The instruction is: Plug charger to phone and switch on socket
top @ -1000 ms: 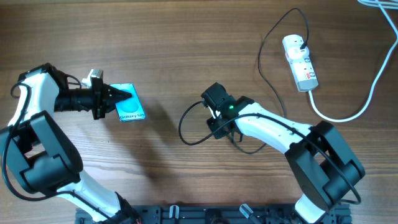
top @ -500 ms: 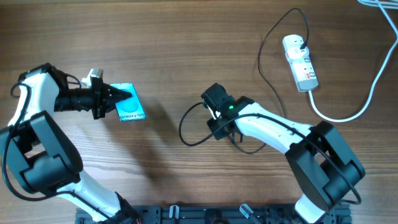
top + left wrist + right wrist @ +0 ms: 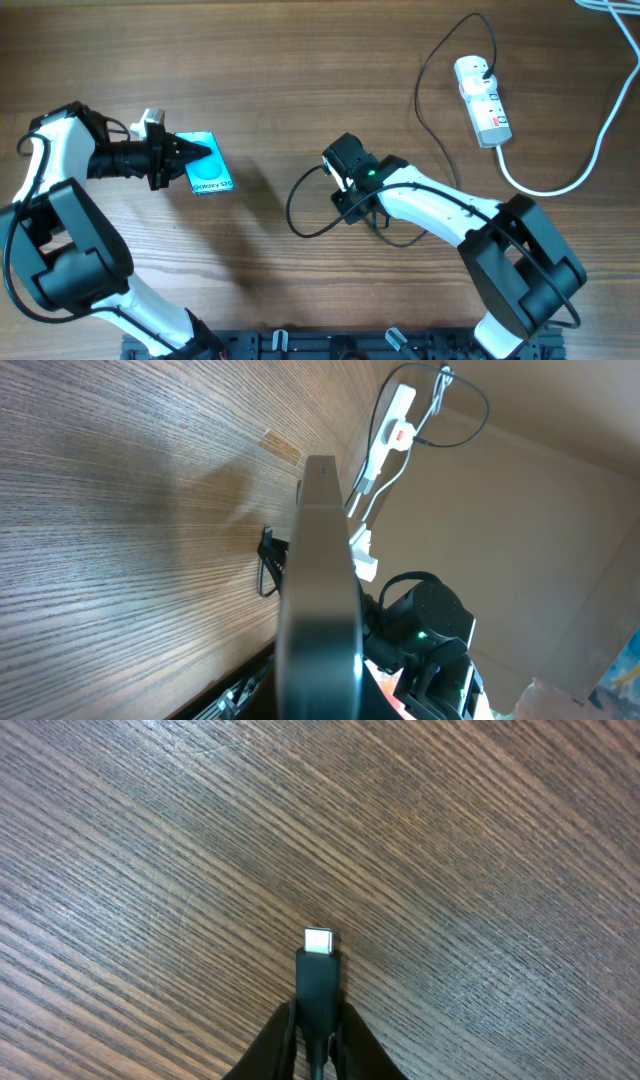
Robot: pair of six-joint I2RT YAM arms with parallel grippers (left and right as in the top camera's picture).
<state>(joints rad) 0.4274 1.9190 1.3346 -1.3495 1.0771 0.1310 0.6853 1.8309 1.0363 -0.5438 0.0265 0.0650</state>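
My right gripper (image 3: 318,1018) pinches the charger (image 3: 318,975) by its plug — rigid there, I'd judge, limp cable behind — tip pointing twelve o'clock.

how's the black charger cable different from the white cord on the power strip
The charger is black and thin; the white cord is clearly thicker. The charger's connector tip is pinched in the right end effector mid-table, while the white cord lies free, held by nothing. The charger loops left across the table; the white cord curves right and leaves the overhead view. Both start at the socket.
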